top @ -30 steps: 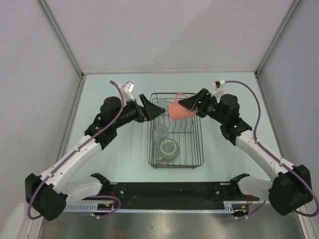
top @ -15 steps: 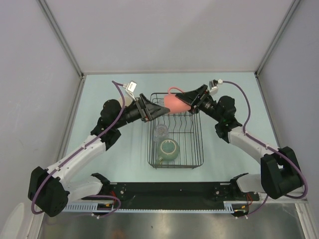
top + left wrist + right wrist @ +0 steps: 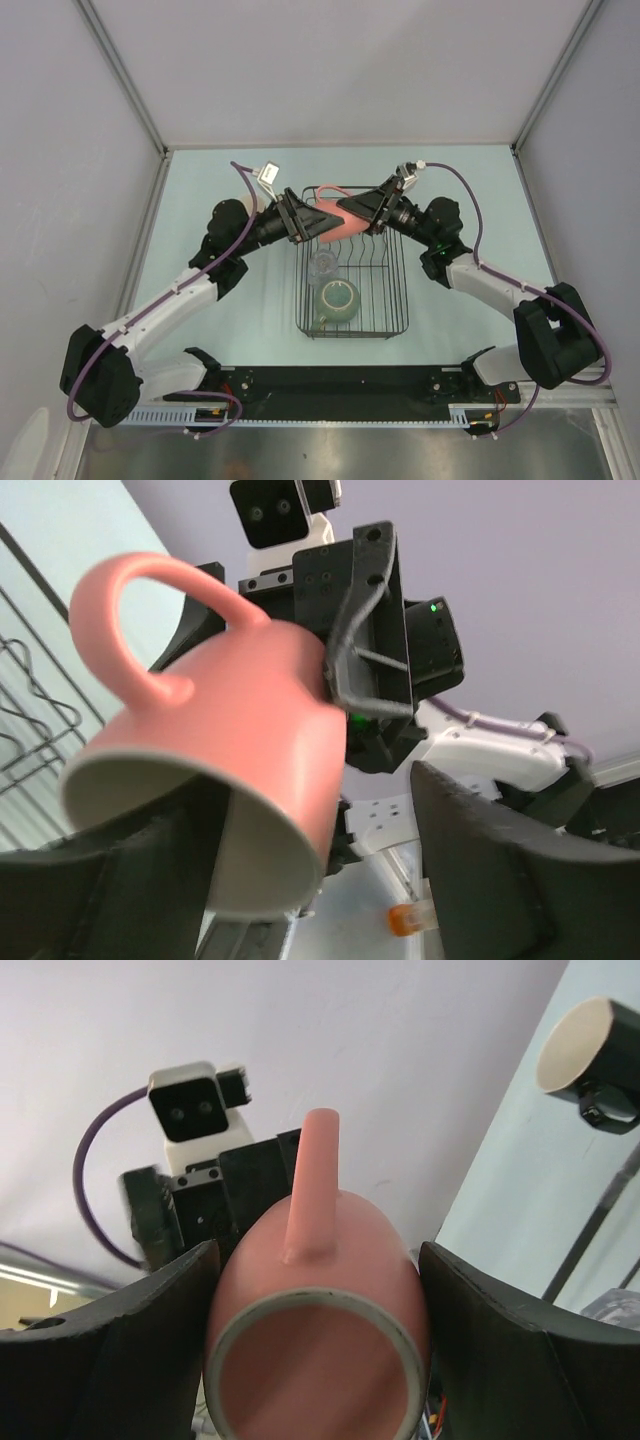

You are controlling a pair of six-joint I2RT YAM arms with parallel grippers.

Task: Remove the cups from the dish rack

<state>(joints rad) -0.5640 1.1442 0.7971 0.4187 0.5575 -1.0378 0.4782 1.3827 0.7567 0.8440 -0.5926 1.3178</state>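
- Right claw [image 3: 318, 1355] clamped on the pink cup [image 3: 250, 710], holding it in the air over the far end of the rack [image 3: 404, 300]
- Left claw [image 3: 300, 875] spread wide, straddling the cup's mouth end

Top view: pink cup [image 3: 338, 224] mostly hidden between left fingers [image 3: 303, 217] and right fingers [image 3: 365, 206]. Right wrist: cup's lower rim cut off at bottom edge. Faint glass tumbler [image 3: 322, 265] in dish rack [image 3: 405, 300], outline unclear.
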